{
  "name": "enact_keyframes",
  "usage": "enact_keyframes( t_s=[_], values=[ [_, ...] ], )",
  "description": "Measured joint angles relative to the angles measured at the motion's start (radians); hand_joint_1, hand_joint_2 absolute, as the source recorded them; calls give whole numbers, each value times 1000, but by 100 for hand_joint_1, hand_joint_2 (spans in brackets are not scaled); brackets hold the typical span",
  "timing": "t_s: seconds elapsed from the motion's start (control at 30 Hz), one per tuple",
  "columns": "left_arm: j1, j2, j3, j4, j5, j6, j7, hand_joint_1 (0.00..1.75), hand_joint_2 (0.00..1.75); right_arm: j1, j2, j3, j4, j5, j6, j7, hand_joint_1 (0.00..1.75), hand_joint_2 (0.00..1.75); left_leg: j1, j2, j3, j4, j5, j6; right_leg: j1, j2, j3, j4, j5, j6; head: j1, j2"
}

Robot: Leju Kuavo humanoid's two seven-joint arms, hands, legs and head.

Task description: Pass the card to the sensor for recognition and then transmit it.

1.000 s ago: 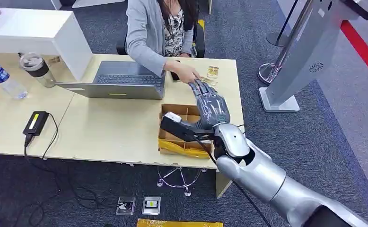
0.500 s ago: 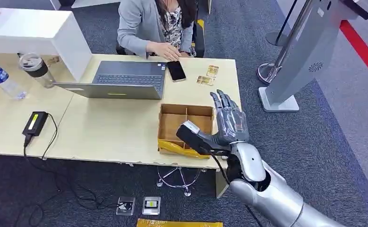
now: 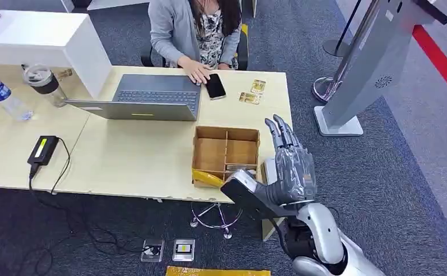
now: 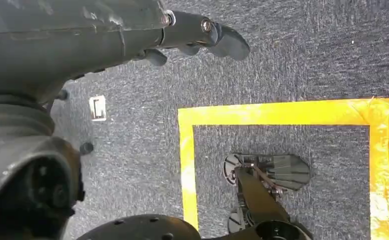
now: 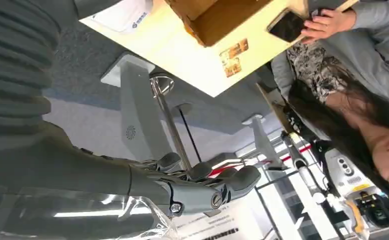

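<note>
My right hand (image 3: pixel 292 167) is raised over the table's near right corner, with its fingers stretched upward. The sensor, a flat white device (image 3: pixel 269 170), lies on the table at its thumb side, not held. In the right wrist view the sensor (image 5: pixel 118 14) shows blue print. A round grille (image 3: pixel 384 81) is on a slanted grey gate post (image 3: pixel 370 63), to the right of the hand and apart from it. The post (image 5: pixel 132 120) also appears in the right wrist view, beyond the fingers (image 5: pixel 207 192). My left hand (image 4: pixel 132 35) hangs over the carpet and holds nothing.
A partitioned cardboard box (image 3: pixel 227 150) lies just left of my right hand. Two gold cards (image 3: pixel 254 92) and a phone (image 3: pixel 214 86) lie at the table's far edge, a seated person's hand on the phone. A laptop (image 3: pixel 146 95), a bottle (image 3: pixel 3 95) and an adapter (image 3: pixel 43 148) are further left.
My right hand has drawn back from the person's hand at the far edge toward me and to the right. The person's hand has gone back to the phone.
</note>
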Motion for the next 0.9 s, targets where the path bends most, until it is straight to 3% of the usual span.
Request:
enact_keyframes(
  t_s=[0.27, 0.53, 0.9],
  values=[
    [0, -5, 8, 0, -13, 5, 21, 0, 0, 33, 19, 23, 13, 16, -10, 1, 0, 175, 0, 0, 0, 0, 0, 0, 0, 0, 0, 0, 0, 0, 0, 0],
    [0, -9, 10, 0, -20, 11, 33, 0, 0, 43, 56, 42, 114, 57, -9, 3, 0, 175, 0, 0, -1, 0, 0, 0, 0, 0, 0, 0, 0, 0, 0, 0],
    [-1, -18, 13, 0, -21, 17, 39, 0, 0, 17, 164, 79, 343, 197, 38, -13, 0, 175, 0, -1, -1, 0, 0, 0, 1, 0, 0, 0, 0, 0, 0, 0]
  ],
)
